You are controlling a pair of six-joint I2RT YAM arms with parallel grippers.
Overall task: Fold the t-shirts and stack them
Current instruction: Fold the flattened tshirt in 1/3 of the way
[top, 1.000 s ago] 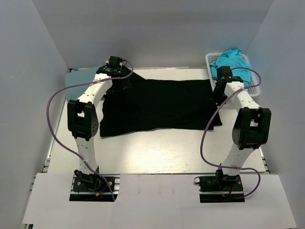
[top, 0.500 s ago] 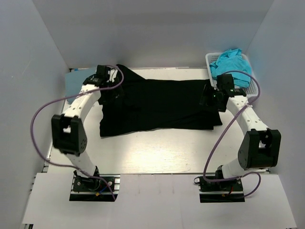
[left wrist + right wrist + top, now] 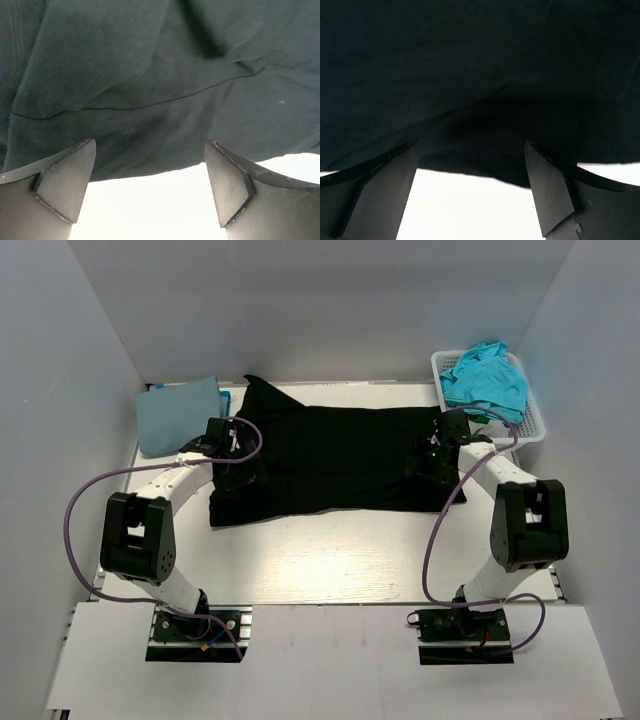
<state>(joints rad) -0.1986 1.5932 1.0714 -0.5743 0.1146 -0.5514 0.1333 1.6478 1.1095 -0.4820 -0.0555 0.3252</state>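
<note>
Where the black t-shirt (image 3: pixel 340 455) lies: spread out on the white surface (image 3: pixel 330 560), between the two sets of jaws, one sleeve corner peaked at the far left.
Left jaws: wide apart, nothing clamped; low over the shirt's left side.
Left wrist view: the fingers (image 3: pixel 65 185) frame the shirt's near hem (image 3: pixel 150 165); bare surface shows in the gap just short of the tips, creased dark cloth lies ahead of them.
Right jaws: wide apart, nothing clamped; low over the shirt's right side.
Right wrist view: the fingers (image 3: pixel 547 190) frame the shirt's edge (image 3: pixel 470 165); dark cloth ahead, pale surface below the tips.
Contact with cloth: cannot tell for either side.
Light blue t-shirt (image 3: pixel 178 415): beyond and outboard of the left jaws, apart from them.
Turquoise t-shirt (image 3: pixel 485 375): crumpled in the white basket (image 3: pixel 535 425), beyond and outboard of the right jaws.
</note>
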